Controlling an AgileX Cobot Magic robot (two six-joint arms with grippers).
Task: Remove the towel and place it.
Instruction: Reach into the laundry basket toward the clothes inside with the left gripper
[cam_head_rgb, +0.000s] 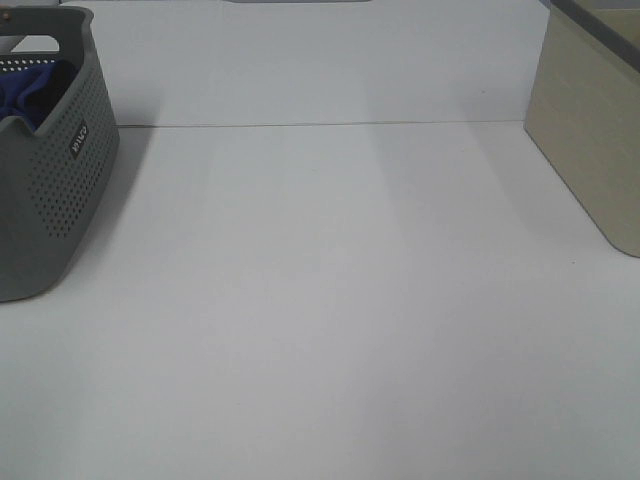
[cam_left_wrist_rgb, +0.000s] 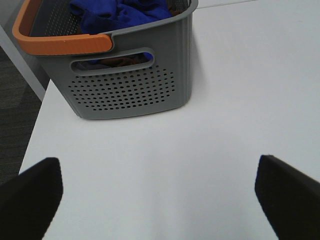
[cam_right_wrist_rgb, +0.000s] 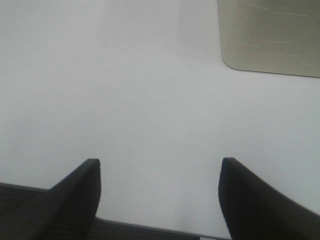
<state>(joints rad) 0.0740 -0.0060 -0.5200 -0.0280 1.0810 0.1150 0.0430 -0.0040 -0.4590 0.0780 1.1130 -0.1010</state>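
The royal-blue towel (cam_head_rgb: 32, 88) lies bunched inside the grey perforated basket (cam_head_rgb: 62, 180) at the table's far left. In the left wrist view the towel (cam_left_wrist_rgb: 125, 14) fills the basket (cam_left_wrist_rgb: 125, 90), which has an orange handle (cam_left_wrist_rgb: 60, 42). My left gripper (cam_left_wrist_rgb: 157, 192) is open and empty, over bare table a short way from the basket. My right gripper (cam_right_wrist_rgb: 159, 192) is open and empty near the table's front edge. Neither gripper shows in the exterior high view.
A beige box (cam_head_rgb: 592, 130) stands at the far right; it also shows in the right wrist view (cam_right_wrist_rgb: 270, 35). The white table (cam_head_rgb: 320, 300) has a seam line across its back. The table's left edge (cam_left_wrist_rgb: 35, 130) runs close beside the basket.
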